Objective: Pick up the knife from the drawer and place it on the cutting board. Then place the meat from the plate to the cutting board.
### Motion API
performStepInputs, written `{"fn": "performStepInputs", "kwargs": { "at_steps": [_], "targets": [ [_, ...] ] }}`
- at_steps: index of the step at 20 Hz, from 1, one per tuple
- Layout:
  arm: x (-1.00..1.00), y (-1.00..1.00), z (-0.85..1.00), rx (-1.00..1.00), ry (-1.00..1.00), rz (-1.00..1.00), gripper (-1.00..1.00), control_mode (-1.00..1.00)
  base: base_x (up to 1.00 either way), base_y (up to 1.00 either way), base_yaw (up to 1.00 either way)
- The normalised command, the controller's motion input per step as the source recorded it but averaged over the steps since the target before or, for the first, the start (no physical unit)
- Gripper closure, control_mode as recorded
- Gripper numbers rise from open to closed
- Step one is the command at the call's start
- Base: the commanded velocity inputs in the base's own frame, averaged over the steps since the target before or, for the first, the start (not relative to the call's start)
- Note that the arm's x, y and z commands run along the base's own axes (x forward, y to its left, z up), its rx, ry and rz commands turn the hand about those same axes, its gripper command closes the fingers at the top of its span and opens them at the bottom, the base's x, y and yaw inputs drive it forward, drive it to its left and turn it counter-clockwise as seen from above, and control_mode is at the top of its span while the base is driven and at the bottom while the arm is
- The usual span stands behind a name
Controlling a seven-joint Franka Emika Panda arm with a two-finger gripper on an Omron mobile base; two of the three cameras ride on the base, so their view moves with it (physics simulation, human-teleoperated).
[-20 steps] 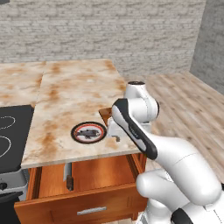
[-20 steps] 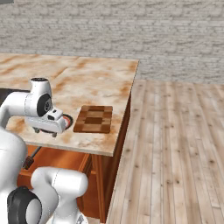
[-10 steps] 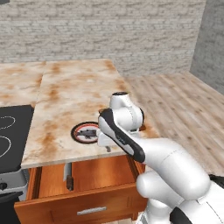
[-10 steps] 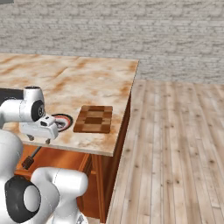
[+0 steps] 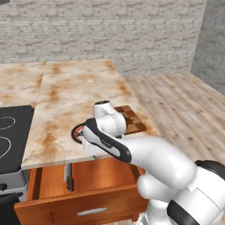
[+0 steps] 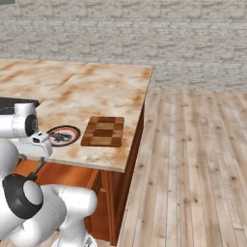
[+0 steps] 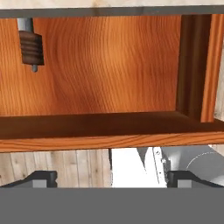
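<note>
The drawer point(image 5: 90, 205) stands pulled out under the counter. The knife point(image 5: 69, 175) lies in its left part, dark handle toward the front. In the hand view the handle point(image 7: 31, 45) sits at the upper left on the drawer floor point(image 7: 109, 74). My gripper point(image 5: 93, 154) hangs at the counter's front edge above the drawer, to the right of the knife. It is open point(image 7: 112, 179) and holds nothing. The plate point(image 6: 63, 135) carries the meat point(image 6: 60, 138). Just right of it lies the checkered cutting board point(image 6: 102, 130), bare on top.
A black stove top point(image 5: 9, 132) borders the marble counter point(image 5: 66, 92) on the left. My own arm crosses over the plate point(image 5: 77, 131) and hides most of it in the left base view. Wooden floor point(image 6: 193, 159) lies to the counter's right.
My hand has swung from beside the plate to the counter's front edge and dropped toward the open drawer. Plate, meat, board and knife have stayed put.
</note>
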Motion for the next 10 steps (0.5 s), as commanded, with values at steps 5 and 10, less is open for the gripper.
{"fn": "performStepInputs", "kwargs": {
  "at_steps": [5,10],
  "targets": [
    [0.0,0.29,-0.52,0.0,0.0,-0.11,-1.0,-1.0,0.0,0.0,0.0],
    [0.0,0.1,-0.8,0.0,-0.03,-0.06,-1.0,-1.0,0.0,0.0,0.0]
  ]
}}
